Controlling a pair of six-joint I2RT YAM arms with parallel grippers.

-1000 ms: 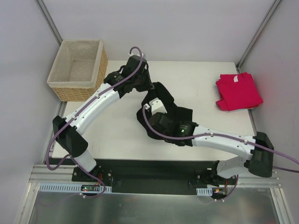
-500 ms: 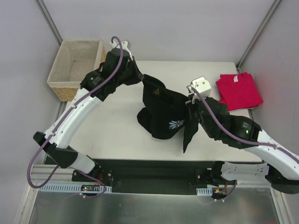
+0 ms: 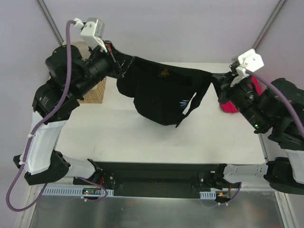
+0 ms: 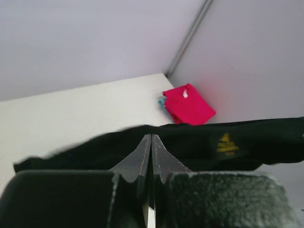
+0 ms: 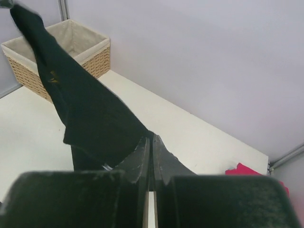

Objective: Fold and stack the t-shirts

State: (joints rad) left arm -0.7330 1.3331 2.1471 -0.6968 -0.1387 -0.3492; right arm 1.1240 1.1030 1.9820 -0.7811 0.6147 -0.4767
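Since half a second ago, I see that both arms have lifted and swung apart. The black t-shirt (image 3: 161,92), then bunched low between them, is now drawn out in a long band above the table (image 3: 118,137).

1. Black t-shirt: the top edge runs nearly taut from one gripper to the other. The body sags below it in the middle, with a strip hanging at the right side. A small yellow label (image 3: 164,72) shows near the top edge. I cannot tell whether the lowest fold touches the table.
2. Wicker basket (image 5: 61,47): at the far left corner, largely hidden by the left arm in the top view.
3. Red t-shirt (image 4: 189,104): folded, lying at the far right corner of the table, well apart from the black one. The right arm now covers most of it in the top view.
4. Left gripper (image 3: 118,65): fingers pressed together, pinching the left end of the black t-shirt.
5. Right gripper (image 3: 220,80): fingers pressed together, pinching the right end.
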